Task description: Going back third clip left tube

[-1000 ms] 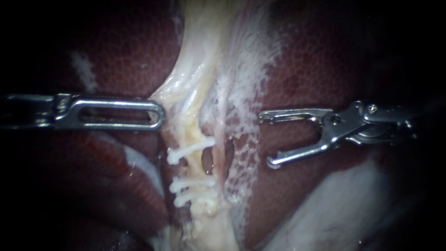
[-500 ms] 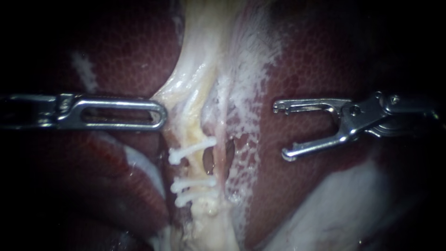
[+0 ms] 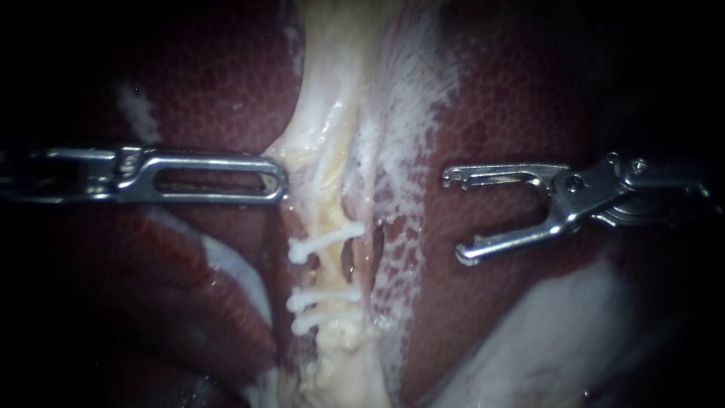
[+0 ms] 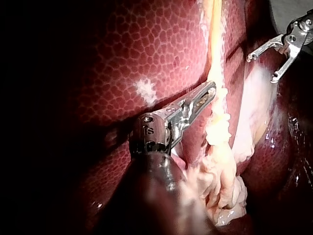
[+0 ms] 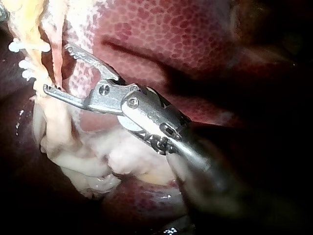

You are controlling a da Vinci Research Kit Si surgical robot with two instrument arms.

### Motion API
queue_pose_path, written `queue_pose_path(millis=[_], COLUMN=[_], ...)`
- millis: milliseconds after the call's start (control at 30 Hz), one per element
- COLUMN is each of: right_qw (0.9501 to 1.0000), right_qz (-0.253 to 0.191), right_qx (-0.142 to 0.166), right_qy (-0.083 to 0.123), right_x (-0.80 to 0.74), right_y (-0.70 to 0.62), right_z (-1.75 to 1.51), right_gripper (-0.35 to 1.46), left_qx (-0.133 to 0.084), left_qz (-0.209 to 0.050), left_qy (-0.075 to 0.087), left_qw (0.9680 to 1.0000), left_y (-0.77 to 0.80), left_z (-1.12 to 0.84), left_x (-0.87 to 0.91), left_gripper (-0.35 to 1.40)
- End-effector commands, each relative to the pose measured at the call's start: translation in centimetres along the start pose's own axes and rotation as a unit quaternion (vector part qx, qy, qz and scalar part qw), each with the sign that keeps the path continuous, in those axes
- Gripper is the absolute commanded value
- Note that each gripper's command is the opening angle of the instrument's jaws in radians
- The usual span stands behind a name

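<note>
The left tube (image 3: 326,266), a pale yellowish cord running down between the lobes of the dark red, mottled liver (image 3: 529,98), was seen crossed by three white plastic clips (image 3: 323,299): one set higher and two close together below it. Which of them was the third could not be told. The right instrument (image 3: 453,217), a silver shaft ending in two slim hooked jaws, was found to the tube's right, over the liver and apart from the clips. Its jaws were spread wide with nothing between them. The left instrument (image 3: 278,178), a silver shaft ending in long slotted jaws, was held on the tube's other side. Its jaws were pressed together, their tips pinching the edge of the pale band of tissue (image 3: 317,143) just above the clips.

From the empty jaws and the three seated clips, the clipping was judged done and the retreat of the right instrument the step in hand. The next move was judged to call for a straight pull-back along the shaft's own line. The hooked tips would need to be held off the liver and the lacy white membrane (image 3: 393,257) beside the tube, and the left instrument's hold left steady so that no clip was strained.
</note>
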Motion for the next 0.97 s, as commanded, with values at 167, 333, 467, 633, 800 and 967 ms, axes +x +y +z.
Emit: queue_pose_path(millis=[167,333,467,633,800,967], right_qw=[1.0,1.0,1.0,1.0,1.0,1.0], right_qz=[0.0,0.0,0.0,0.0,0.0,0.0], right_qx=[0.0,0.0,0.0,0.0,0.0,0.0], right_qy=[0.0,0.0,0.0,0.0,0.0,0.0], right_x=[0.0,0.0,0.01,0.01,0.01,0.01], right_y=[0.0,0.0,-0.01,-0.02,-0.02,-0.02], right_z=[0.0,0.0,0.0,0.0,0.0,0.0], right_gripper=[0.6,0.6,0.6,0.6,0.6,0.6], left_qx=[0.001,0.001,0.001,0.001,0.001,0.001], left_qz=[0.002,0.003,0.002,0.003,0.003,0.003], left_qy=[0.007,0.008,0.009,0.01,0.01,0.01], left_qw=[1.0,1.0,1.0,0.9999,0.9999,0.9999], left_y=[-0.02,-0.02,-0.02,0.0,0.0,0.0], left_z=[0.1,0.14,0.15,0.15,0.15,0.15], left_x=[0.07,0.09,0.09,0.08,0.09,0.09], left_gripper=[-0.35,-0.35,-0.35,-0.35,-0.35,-0.35])
